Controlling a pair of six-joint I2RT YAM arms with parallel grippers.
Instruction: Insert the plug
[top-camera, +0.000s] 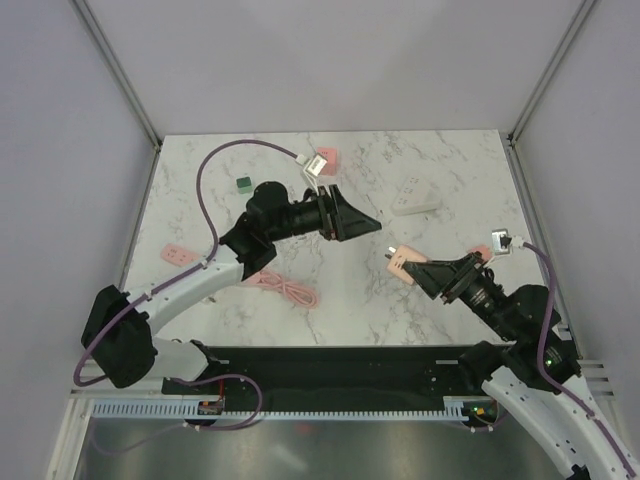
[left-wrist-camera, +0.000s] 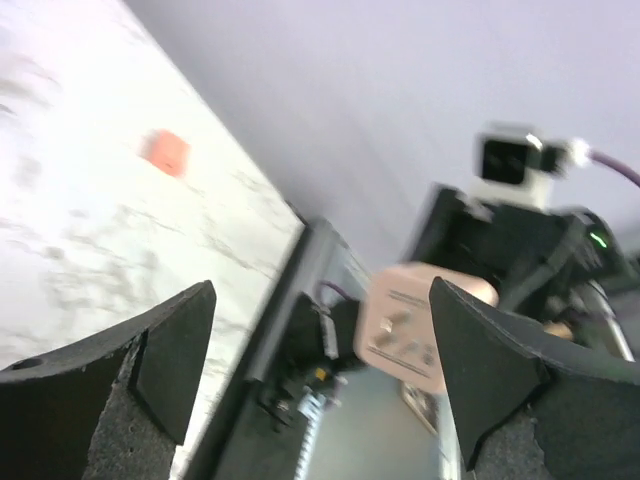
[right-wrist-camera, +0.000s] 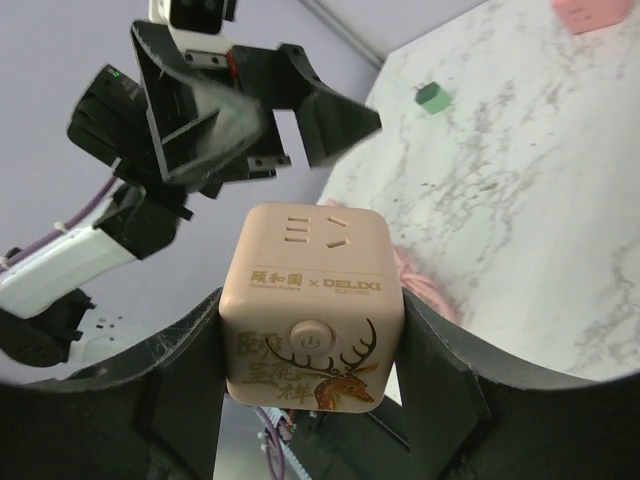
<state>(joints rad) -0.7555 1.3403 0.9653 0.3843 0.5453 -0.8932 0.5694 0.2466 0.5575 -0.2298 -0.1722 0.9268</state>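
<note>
Holding the socket cube (right-wrist-camera: 312, 310), plug not yet inserted

Your right fingers (right-wrist-camera: 445, 390) clamp the socket cube by two opposite sides, lifted off the worktop (top-camera: 450, 150) and held out toward the left arm. Your left fingers (left-wrist-camera: 165, 350) stand spread, empty. The pink cable (top-camera: 285, 290) lies coiled on the worktop near the left arm; its plug end is too small to make out. Expect a stiff plug: pinch the hard plug body, not the prongs.

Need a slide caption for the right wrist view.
Right gripper clamps the beige cube socket by its sides; the open left gripper hangs beyond it.
</note>
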